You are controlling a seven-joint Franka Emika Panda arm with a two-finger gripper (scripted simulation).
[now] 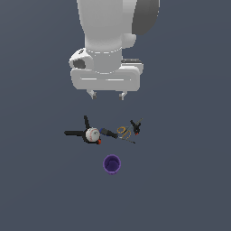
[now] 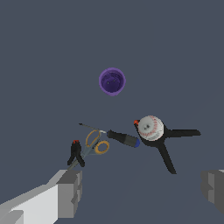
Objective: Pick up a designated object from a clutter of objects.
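My gripper [image 1: 107, 95] is spread wide, and the tiny black clamp [image 1: 135, 127] lies lower right of it.

Flat, even sim lighting, dim overall w/ dark grey-blue ground; no cast shadows or glare visible. Arm body shaded lighter on top, so light prob. comes from above. Both views sharp, no blur or edge distortion, but small clutter items render coarse, details hard to resolve
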